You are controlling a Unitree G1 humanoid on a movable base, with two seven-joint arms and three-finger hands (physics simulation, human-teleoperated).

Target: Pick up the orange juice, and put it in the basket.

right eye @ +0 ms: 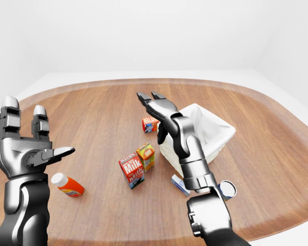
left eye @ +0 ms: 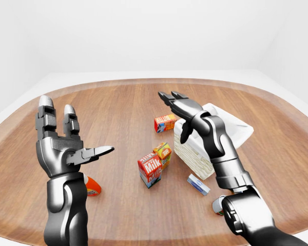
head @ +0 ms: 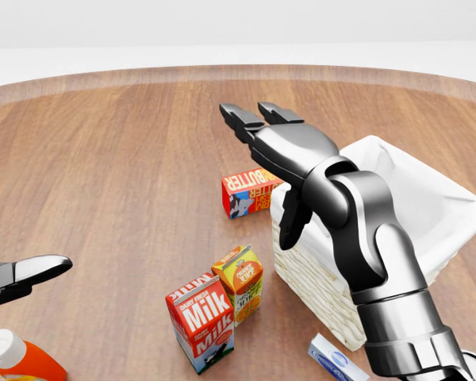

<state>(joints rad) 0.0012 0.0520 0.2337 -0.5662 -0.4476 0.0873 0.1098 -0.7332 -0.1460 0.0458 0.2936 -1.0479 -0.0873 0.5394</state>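
Head view close, eye views wider, shared table (left eye: 118, 102)

Glossy dark grey metal throughout, with bright highlights. Left robot hand (left eye: 66, 146): blocky palm, three segmented fingers with lighter silver tips. Right robot hand (head: 282, 151): same build, rounded shell over the knuckles. Forearms smooth and tubular, joined by bulbous rounded housings with thin seam lines.

Orange juice: a small orange carton (right eye: 146, 156) is seen upright on the round wooden bench (right eye: 256, 169), touching a red milk carton (right eye: 131, 173).
Right hand (right eye: 155, 105): held open above the bench, beside a white-lined wicker basket (right eye: 215, 134).
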